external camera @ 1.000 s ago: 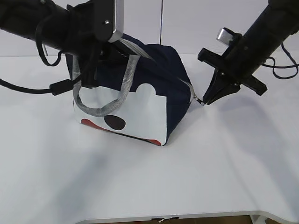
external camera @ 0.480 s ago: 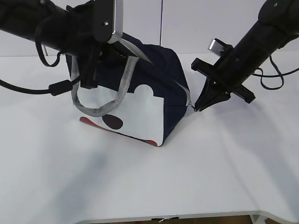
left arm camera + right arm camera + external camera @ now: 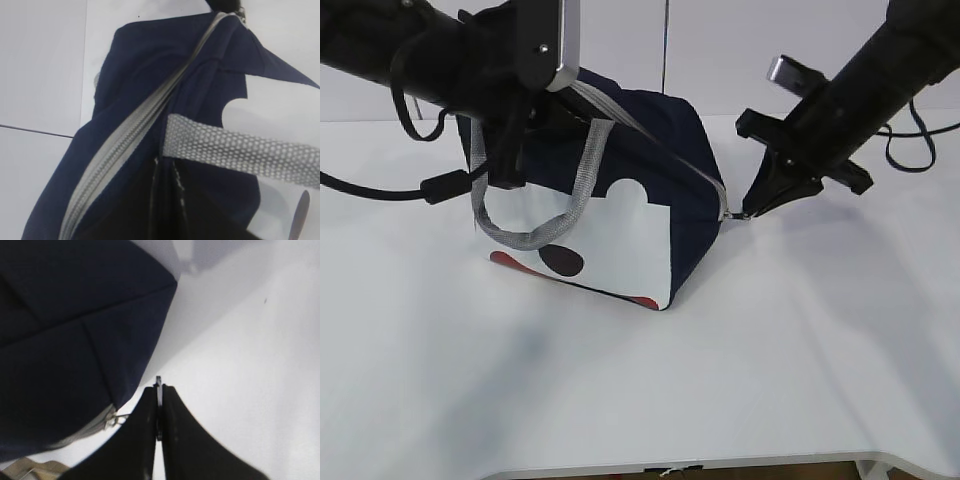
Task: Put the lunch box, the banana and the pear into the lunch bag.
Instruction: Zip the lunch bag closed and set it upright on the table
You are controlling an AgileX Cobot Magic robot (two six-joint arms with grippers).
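The navy lunch bag [image 3: 620,240] stands on the white table with its white face toward me. Its grey zipper [image 3: 650,135] runs shut over the top down to the right corner. My left gripper [image 3: 510,175] is shut on the bag's top fabric beside the grey strap handle [image 3: 530,235]. In the left wrist view its dark fingertips [image 3: 167,170] press together under the strap [image 3: 235,150]. My right gripper [image 3: 750,211] is shut on the thin ring pull [image 3: 159,382] at the bag's right corner [image 3: 75,315]. The lunch box, banana and pear are out of view.
The white table [image 3: 720,380] spreads out in front of and to the right of the bag. A black cable [image 3: 380,190] hangs from the left arm at the left, and another [image 3: 920,150] hangs behind the right arm. A pale wall stands close behind.
My right gripper swung in and down toward the bag's corner, then back up and right, keeping hold of the pull. The bag shifted slightly. The left arm stayed put.
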